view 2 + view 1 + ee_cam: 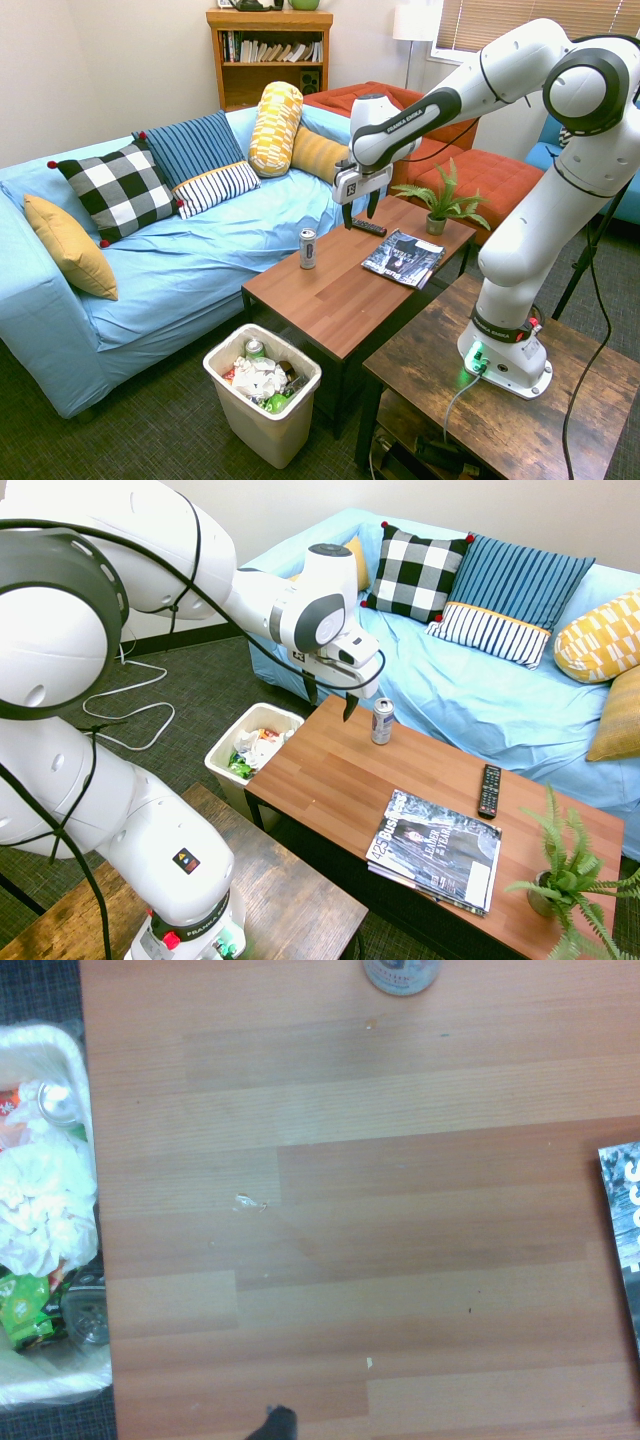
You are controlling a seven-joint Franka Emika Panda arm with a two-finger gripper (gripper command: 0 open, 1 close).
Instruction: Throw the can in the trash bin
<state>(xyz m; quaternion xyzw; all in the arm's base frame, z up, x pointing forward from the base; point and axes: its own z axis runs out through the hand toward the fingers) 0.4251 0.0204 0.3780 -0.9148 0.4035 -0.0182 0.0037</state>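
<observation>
The small silver can (382, 721) (308, 248) stands upright on the wooden coffee table (330, 780) (340, 290), near its sofa-side edge. Only its bottom part shows at the rim of the wrist view, can (401, 974). My gripper (330, 693) (359, 213) hangs open above the table, a short way from the can and higher than it, holding nothing. The white trash bin (222, 748) (300, 412) stands on the floor against the table's end, filled with crumpled paper, green scraps and cans; its rim is the trash bin (40, 1040) in the wrist view.
A stack of magazines (436, 850) (402, 257), a black remote (489, 790) (368, 228) and a potted fern (570, 880) (440, 205) share the table. A blue sofa (480, 700) with cushions lies behind it. A darker wooden table (290, 900) bears the arm.
</observation>
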